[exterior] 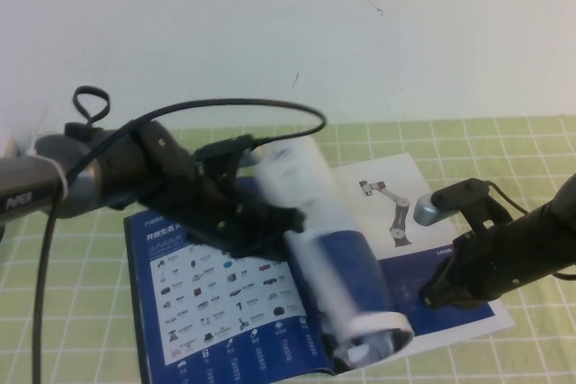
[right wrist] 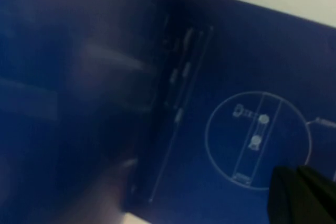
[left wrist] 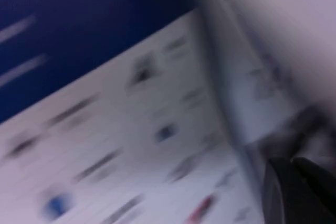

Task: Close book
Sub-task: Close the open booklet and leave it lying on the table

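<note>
High view: open glossy book with blue-and-white pages (exterior: 216,299) lies flat on the green checked tabletop (exterior: 72,312), in front of a plain white wall (exterior: 378,51). Left page shows rows of small product pictures; right page shows a robot-arm picture above a blue band. Several middle pages stand up off the spine in a curled, blurred bulge. Left gripper (exterior: 288,219) is low over the left page, touching or just beside that bulge; grip state cannot be told. A black cable (exterior: 225,107) loops above its arm. Right gripper (exterior: 438,294) rests at the blue lower part of the right page; open or closed, cannot tell.

Left wrist view: blurred white page with small pictures under a blue band, a raised page edge just beside the dark gripper tip.

Right wrist view: dark blue page carrying a white circle diagram (right wrist: 257,140), dark gripper tip close to it.
</note>
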{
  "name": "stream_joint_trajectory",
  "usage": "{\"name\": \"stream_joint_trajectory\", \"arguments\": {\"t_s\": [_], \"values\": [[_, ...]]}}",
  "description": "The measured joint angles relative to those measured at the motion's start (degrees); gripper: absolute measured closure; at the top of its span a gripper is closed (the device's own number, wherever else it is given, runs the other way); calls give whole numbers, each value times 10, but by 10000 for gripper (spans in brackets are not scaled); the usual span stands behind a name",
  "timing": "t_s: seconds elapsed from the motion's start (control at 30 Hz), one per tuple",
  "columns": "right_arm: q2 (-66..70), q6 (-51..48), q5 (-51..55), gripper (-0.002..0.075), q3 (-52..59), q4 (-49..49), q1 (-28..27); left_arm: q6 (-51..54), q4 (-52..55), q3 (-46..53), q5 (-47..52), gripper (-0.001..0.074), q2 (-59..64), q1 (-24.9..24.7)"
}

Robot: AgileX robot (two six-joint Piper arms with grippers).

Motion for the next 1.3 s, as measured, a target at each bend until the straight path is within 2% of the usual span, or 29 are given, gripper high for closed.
{"name": "stream_joint_trajectory", "arguments": {"t_s": [0.1,0.23,0.37,0.47,0.63,0.73,0.97,1.3], "values": [[-34,0,0,729,1,-4,0,56,-66,-28,0,738,0,-18],[-127,0,-17,729,1,-14,-5,114,-96,-52,16,738,1,-26],[-235,0,-16,729,1,-16,-9,114,-46,-75,41,738,-3,-26],[-273,-1,15,729,1,-17,-9,41,64,-78,51,738,-26,-18],[-217,-1,47,729,1,-28,-9,-113,269,-80,128,738,-60,14],[-149,-1,46,729,1,-29,-9,-157,344,-80,185,738,-59,36],[-29,-1,44,729,1,-30,-9,-175,374,-70,212,738,-38,75],[-3,-1,42,729,1,-30,-9,-176,380,-45,202,738,2,129]]}}
